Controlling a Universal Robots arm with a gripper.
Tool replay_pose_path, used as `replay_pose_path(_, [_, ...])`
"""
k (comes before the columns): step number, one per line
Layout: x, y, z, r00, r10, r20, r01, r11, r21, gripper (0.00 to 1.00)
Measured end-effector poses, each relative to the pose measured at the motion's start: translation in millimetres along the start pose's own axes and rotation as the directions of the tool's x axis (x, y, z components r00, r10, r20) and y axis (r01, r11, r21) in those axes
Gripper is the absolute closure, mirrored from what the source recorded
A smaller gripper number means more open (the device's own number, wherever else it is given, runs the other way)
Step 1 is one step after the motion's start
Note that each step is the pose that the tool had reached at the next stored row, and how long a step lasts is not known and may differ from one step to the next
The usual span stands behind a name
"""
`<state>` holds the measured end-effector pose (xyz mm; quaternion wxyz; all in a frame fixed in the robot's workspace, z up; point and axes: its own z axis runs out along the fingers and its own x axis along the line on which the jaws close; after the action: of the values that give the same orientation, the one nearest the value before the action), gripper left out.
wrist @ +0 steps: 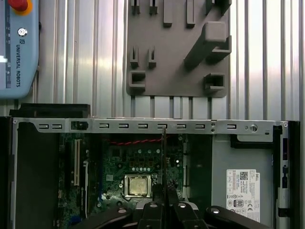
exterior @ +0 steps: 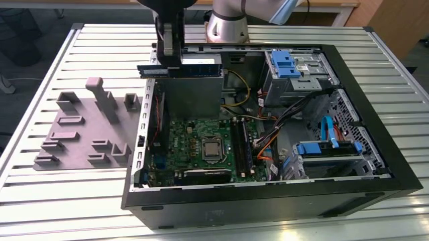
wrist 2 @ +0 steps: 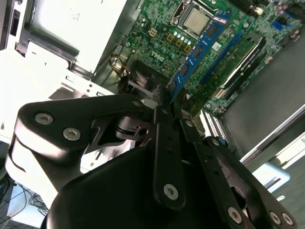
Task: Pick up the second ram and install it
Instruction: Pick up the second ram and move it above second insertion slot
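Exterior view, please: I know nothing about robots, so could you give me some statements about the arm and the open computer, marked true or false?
1. The gripper holds a slim blue memory stick. True.
2. The stick sits in a slot on the green motherboard. False: it is held in the air over the case.
3. A grey plastic fixture plate lies on the slatted metal table, outside the black computer case. True.
4. The case is closed. False: it is open, showing the silver processor.

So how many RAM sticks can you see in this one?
2. The second ram is held in the gripper over the open case; another stick appears seated in the motherboard slots. Others may be hidden.
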<state>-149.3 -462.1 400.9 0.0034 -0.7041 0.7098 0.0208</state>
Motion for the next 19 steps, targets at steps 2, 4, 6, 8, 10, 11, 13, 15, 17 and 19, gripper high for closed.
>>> replay_pose_path(2, [0.0, -3.4, 0.0, 1.0, 0.0, 0.0001, 0.0, 1.0, 0.0, 0.86])
replay_pose_path(4, [-0.1, -6.8, -0.1, 1.0, 0.0, 0.0, 0.0, 1.0, 0.0, 0.86])
replay_pose_path(6, [-0.1, -10.0, -0.1, 1.0, 0.0, 0.0001, 0.0, 1.0, 0.0001, 0.86])
replay_pose_path(8, [-0.1, -13.1, -0.3, 1.0, 0.0, 0.0, 0.0, 1.0, 0.0, 0.86])
replay_pose_path(10, [-0.1, -16.0, -0.3, 1.0, 0.0, 0.0001, 0.0, 1.0, 0.0001, 0.86])
replay_pose_path(11, [-0.1, -17.3, -0.3, 1.0, 0.0, 0.0, 0.0, 1.0, 0.0, 0.86])
replay_pose_path(13, [-0.1, -20.0, -0.3, 1.0, 0.0, 0.0001, 0.0, 1.0, 0.0, 0.86])
replay_pose_path(15, [-0.2, -22.7, -0.4, 1.0, 0.0, 0.0, 0.0, 1.0, -0.0001, 0.86])
replay_pose_path(17, [-0.2, -25.6, -0.4, 1.0, 0.0, 0.0001, 0.0, 1.0, 0.0, 0.86])
replay_pose_path(19, [-0.2, -27.7, -0.4, 1.0, 0.0, 0.0, 0.0, 1.0, 0.0, 0.86])
